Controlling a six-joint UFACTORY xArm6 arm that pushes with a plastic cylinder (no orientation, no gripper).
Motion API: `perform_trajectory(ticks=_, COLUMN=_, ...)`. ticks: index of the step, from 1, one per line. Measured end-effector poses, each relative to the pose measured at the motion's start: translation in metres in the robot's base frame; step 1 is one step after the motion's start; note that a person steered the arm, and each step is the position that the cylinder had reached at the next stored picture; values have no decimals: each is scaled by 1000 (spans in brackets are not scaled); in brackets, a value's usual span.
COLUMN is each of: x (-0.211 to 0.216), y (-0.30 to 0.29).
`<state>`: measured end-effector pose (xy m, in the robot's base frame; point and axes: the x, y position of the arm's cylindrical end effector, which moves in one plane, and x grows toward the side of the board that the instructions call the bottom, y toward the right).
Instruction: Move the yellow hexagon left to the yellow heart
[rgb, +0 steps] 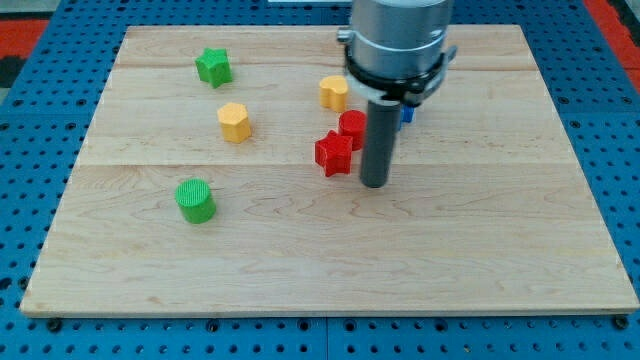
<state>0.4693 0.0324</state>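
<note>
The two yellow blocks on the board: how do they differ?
The yellow hexagon lies toward the view's left, out in the open; the yellow heart lies nearer the middle, close by the red blocks. The hexagon has flat sides; the heart looks rounded and lobed. My tip is much nearer the heart than the hexagon, touching neither. Both are the same yellow and of similar size.
</note>
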Motion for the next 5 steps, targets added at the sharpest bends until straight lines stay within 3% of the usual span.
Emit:
perform_trajectory(ticks=1, x=-44, y=-44)
perform_trajectory(ticks=2, x=-59, y=-34)
perform_trajectory(ticks=3, x=-19, y=-57)
perform_trajectory(ticks=4, x=-39, y=-114)
perform_trajectory(ticks=5, x=-86, y=-126)
